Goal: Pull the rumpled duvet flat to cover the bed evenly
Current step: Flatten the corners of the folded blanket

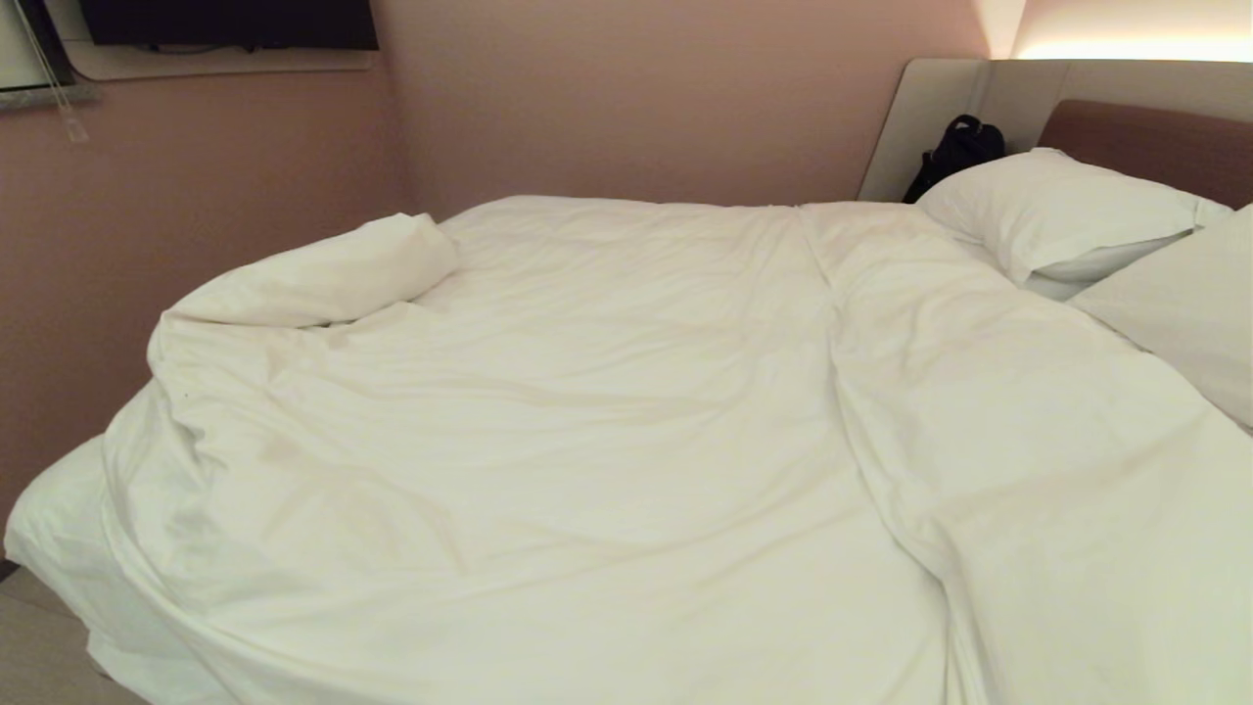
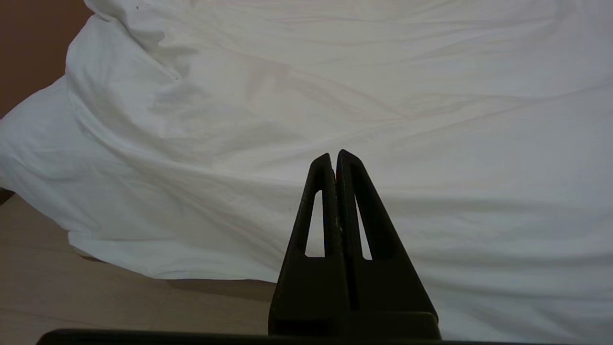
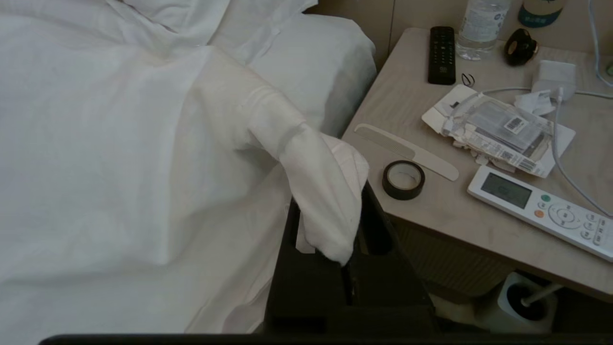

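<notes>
R gripper [image 3: 335, 211] sits low at the bed's side, beside the nightstand surface [image 3: 431, 215], jaws clamped on a bunched corner of the duvet [image 3: 119, 143]; the fabric runs up taut from the jaws to the bed [image 3: 330, 62] top and a white tuft hangs out over the fingers. L gripper [image 2: 334, 158] hangs off the foot-end side, pointing at the duvet, jaws closed on nothing, not touching cloth. Neither arm shows in head view. Duvet covers most of the bed w/ soft creases, a long ridge running across the bed from the near side to the far side, one corner folded back near the far wall. Foot-end edge droops over the mattress toward the floor [image 2: 72, 297], open floor there. Nightstand crowded: tape roll [image 3: 403, 179], comb [image 3: 407, 151], remotes, just beside the R gripper.
</notes>
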{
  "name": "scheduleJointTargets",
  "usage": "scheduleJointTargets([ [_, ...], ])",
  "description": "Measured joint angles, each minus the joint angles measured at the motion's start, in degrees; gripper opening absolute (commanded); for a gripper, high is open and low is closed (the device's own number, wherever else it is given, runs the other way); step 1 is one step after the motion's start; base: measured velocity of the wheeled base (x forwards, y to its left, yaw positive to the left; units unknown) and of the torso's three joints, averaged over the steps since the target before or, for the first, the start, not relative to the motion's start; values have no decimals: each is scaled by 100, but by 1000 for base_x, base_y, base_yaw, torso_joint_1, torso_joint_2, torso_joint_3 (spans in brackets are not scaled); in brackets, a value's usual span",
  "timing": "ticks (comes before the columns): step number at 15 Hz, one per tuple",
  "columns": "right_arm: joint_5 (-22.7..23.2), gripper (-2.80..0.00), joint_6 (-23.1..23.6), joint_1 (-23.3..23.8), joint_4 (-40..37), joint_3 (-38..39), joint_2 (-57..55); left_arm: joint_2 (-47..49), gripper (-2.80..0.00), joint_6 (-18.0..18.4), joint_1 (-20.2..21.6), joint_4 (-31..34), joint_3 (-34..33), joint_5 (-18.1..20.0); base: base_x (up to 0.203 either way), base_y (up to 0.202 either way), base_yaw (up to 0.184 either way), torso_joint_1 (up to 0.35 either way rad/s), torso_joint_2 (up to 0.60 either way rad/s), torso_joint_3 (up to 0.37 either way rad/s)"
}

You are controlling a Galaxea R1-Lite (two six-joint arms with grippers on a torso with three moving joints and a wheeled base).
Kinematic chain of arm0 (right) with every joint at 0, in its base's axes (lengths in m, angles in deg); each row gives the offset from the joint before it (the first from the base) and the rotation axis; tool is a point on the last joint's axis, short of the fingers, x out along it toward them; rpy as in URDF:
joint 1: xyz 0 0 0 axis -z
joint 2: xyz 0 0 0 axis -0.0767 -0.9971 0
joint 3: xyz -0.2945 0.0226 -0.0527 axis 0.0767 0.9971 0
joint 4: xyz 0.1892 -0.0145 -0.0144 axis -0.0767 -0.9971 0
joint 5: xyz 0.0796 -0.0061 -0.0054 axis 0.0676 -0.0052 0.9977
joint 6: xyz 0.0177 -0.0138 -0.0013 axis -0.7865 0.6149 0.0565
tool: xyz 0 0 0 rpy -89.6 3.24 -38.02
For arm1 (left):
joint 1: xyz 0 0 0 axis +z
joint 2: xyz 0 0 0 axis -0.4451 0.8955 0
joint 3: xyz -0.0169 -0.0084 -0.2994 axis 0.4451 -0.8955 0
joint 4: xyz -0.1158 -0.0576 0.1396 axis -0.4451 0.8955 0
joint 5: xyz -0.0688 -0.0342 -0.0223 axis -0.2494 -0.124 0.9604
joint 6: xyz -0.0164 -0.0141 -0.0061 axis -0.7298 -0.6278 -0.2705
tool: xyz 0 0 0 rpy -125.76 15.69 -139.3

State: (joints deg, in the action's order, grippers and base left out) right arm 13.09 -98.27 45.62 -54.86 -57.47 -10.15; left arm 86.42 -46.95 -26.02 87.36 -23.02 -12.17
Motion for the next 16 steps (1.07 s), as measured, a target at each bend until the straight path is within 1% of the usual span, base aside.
scheduleJointTargets([
  [3,21,0,1,1,-7,-19,0,0,-280,-5,0,4,2,0,0,0,0,0,0,0],
  [6,174,0,-9,-10,-22,-109,0,0,-280,-9,0,1,2,3,0,0,0,0,0,0],
  [8,392,0,-18,-10,-69,-307,0,0,-280,-7,0,4,2,2,0,0,0,0,0,0],
  [11,875,0,-128,-10,-59,-591,-45,0,-280,-5,0,1,2,3,0,0,0,0,0,0],
  [13,1204,0,-313,-16,22,-733,-427,0,-280,-7,0,1,2,3,0,0,0,0,0,0],
  [16,1721,0,-639,-24,332,-891,-1838,0,-280,-5,0,0,0,1,0,0,0,0,0,0],
])
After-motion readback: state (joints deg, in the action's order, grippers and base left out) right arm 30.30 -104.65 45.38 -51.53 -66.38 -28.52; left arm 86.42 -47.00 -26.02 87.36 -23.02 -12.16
